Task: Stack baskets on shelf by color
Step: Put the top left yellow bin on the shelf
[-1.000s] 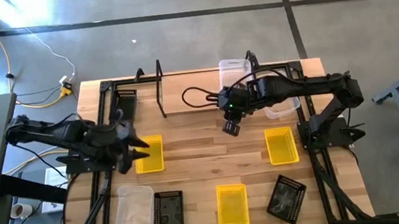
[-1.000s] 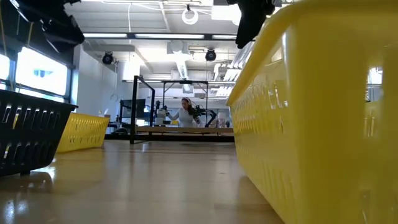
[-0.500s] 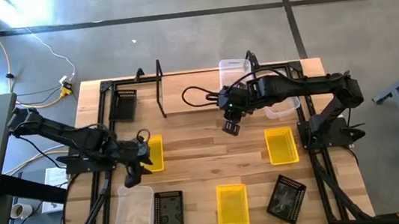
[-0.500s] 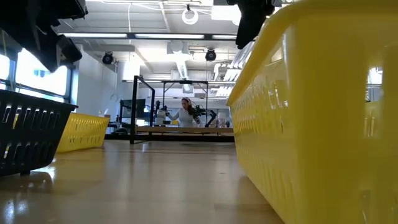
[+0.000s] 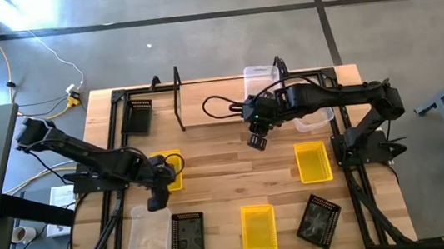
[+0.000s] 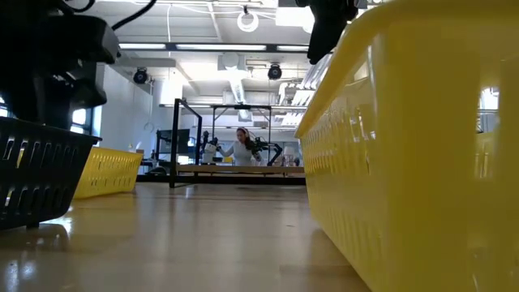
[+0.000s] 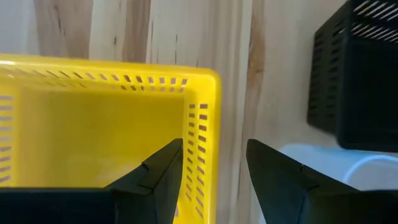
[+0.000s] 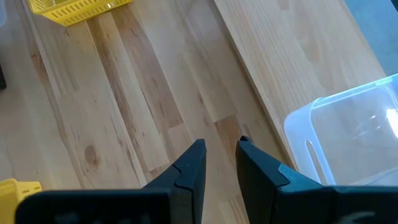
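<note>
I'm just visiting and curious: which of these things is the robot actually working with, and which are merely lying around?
Part of the job:
- yellow baskets
- black baskets
- clear baskets
- shelf
- left end effector, open astride a yellow basket's wall
- right end effector

Just lying about:
- yellow cable on the floor
</note>
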### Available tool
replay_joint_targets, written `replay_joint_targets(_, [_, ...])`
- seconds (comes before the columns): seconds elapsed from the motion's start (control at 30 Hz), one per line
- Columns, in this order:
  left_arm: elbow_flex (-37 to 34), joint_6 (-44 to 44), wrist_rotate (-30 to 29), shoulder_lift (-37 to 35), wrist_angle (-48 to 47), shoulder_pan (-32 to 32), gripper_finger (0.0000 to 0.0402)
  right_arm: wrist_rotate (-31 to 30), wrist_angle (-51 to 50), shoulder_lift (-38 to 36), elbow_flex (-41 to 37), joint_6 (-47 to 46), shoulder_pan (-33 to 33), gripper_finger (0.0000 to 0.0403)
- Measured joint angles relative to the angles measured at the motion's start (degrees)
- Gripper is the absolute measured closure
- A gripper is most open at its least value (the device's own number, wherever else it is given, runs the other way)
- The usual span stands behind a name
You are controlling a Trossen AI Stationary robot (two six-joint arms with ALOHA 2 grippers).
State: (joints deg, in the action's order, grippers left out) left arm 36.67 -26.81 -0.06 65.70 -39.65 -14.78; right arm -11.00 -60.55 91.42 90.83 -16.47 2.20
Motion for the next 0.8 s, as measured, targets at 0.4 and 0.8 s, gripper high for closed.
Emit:
replay_joint_targets(0.4, [0.0,-1.5,-1.9,7.2,-0.4,0.0,0.0256,0.0,0.0,0.0,0.0,1.5,0.0,0.0327])
replay_joint_targets(0.8, [2.4,-1.4,-0.6,7.5,-0.5,0.0,0.0387,0.0,0.0,0.0,0.0,1.5,0.0,0.0327])
